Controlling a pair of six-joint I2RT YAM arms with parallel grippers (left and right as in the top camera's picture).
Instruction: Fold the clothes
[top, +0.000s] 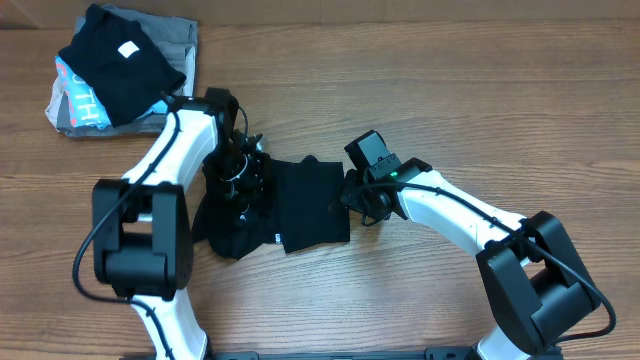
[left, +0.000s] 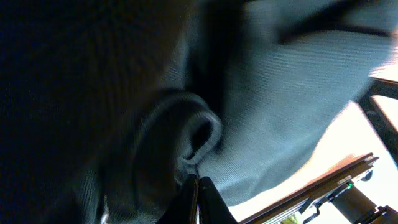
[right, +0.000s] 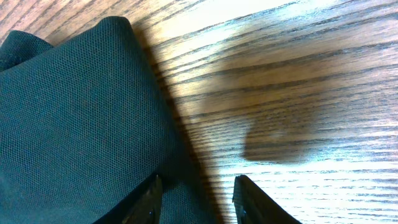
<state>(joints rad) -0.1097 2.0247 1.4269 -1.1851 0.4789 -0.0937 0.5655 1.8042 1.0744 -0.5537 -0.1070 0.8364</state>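
Surface: wood-grain desk (top: 450, 90).
Place: shirt (top: 310, 205) lies mid-desk, towards the front edge.
Progress: partway, I judge; right part folded to a flat rectangle, left part bunched, not yet squared.
Fabric: black, fine mesh knit, limp.
Left: my left gripper (top: 240, 165) clenched, down in the bunch; pinching cloth or not, I cannot tell.
Right: my right gripper (right: 196, 193) released, jaws astride the shirt's right edge.
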